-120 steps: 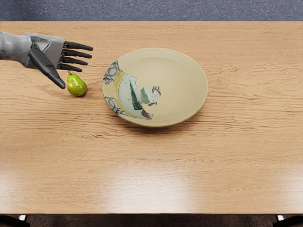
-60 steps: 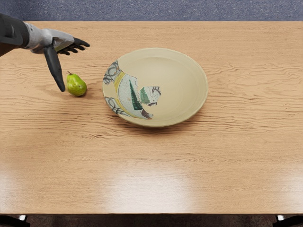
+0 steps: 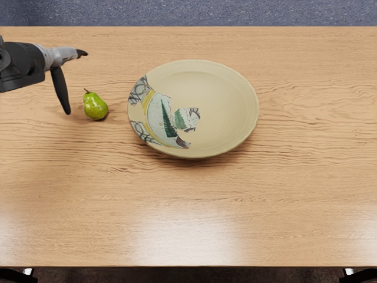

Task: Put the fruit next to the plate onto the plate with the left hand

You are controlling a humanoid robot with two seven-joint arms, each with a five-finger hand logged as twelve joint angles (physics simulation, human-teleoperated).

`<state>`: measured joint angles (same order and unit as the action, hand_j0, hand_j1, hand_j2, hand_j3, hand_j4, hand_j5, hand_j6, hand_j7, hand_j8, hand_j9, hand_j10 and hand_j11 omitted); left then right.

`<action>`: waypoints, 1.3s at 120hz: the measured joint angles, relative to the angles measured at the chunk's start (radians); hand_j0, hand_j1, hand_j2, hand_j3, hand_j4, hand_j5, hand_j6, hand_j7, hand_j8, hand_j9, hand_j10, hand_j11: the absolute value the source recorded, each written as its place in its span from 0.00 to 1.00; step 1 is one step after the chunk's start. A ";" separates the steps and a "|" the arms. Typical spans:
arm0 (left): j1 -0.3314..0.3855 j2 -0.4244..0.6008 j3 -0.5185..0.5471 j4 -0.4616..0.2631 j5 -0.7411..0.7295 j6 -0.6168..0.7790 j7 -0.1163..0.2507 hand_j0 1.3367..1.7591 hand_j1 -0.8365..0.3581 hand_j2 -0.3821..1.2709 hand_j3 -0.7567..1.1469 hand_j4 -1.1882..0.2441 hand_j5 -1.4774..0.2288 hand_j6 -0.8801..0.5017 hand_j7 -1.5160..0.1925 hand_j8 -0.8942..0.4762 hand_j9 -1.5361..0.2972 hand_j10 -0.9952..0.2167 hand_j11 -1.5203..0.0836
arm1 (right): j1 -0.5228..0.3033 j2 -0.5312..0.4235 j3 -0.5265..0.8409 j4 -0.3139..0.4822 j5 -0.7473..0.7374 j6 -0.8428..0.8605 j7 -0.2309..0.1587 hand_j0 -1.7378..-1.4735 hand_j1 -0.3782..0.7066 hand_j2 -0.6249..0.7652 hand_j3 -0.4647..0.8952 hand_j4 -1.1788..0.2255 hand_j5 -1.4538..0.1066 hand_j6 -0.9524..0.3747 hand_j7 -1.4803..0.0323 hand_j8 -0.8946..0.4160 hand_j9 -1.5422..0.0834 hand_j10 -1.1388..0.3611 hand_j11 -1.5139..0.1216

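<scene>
Green pear (image 3: 94, 107) is lying ungrasped on the wooden bench (image 3: 235, 206), just left of the round beige plate (image 3: 224, 94), with the grey left hand (image 3: 58, 62) hovering open beside it.

My left hand (image 3: 60, 58) is cased in pale grey plates with a faint metallic sheen, narrow and smooth-edged where they show side-on. It joins a forearm (image 3: 20, 66) that is much darker: a thick, boxy charcoal casing with flat faces and blunt corners. The fingers (image 3: 60, 91) are matte black, long and slender with rounded ends; one shows as a smooth tapering rod, another only as a small black tip beyond the grey shell.
</scene>
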<state>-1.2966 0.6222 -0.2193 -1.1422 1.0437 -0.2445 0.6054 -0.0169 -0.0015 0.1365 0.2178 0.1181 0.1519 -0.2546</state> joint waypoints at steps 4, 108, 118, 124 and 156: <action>0.003 0.001 0.009 0.003 0.005 0.015 0.000 0.76 0.99 0.23 0.40 0.83 0.87 0.63 0.89 0.65 0.84 0.82 0.95 | 0.000 0.000 0.000 0.000 0.000 0.000 0.000 0.30 0.06 0.44 0.34 0.82 0.90 0.69 0.95 0.66 0.92 0.74 0.90; -0.031 -0.226 0.142 0.247 0.007 0.031 -0.002 0.76 0.90 0.24 0.40 0.76 0.80 0.57 0.82 0.58 0.77 0.74 0.87 | 0.000 0.000 0.001 0.000 0.000 0.000 0.001 0.30 0.06 0.44 0.34 0.82 0.90 0.69 0.95 0.66 0.92 0.74 0.90; -0.030 -0.246 0.148 0.261 0.010 0.031 -0.002 0.76 0.89 0.24 0.40 0.75 0.79 0.56 0.81 0.57 0.76 0.73 0.86 | 0.000 0.000 0.001 0.000 0.000 0.000 0.001 0.30 0.06 0.44 0.34 0.82 0.90 0.69 0.95 0.66 0.92 0.74 0.90; -0.030 -0.249 0.152 0.267 0.011 0.031 -0.002 0.76 0.88 0.25 0.40 0.75 0.78 0.55 0.80 0.57 0.76 0.73 0.86 | 0.000 0.000 0.001 0.001 0.000 0.000 0.001 0.30 0.06 0.44 0.34 0.82 0.90 0.69 0.95 0.66 0.92 0.74 0.90; -0.032 -0.319 0.181 0.350 0.015 0.031 -0.005 0.76 0.84 0.25 0.40 0.72 0.75 0.52 0.77 0.54 0.73 0.69 0.83 | 0.000 0.000 0.000 0.001 0.000 0.000 0.001 0.30 0.06 0.44 0.34 0.82 0.90 0.69 0.95 0.66 0.92 0.74 0.90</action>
<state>-1.3284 0.3031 -0.0384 -0.7922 1.0583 -0.2134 0.6005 -0.0169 -0.0015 0.1368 0.2186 0.1178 0.1519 -0.2532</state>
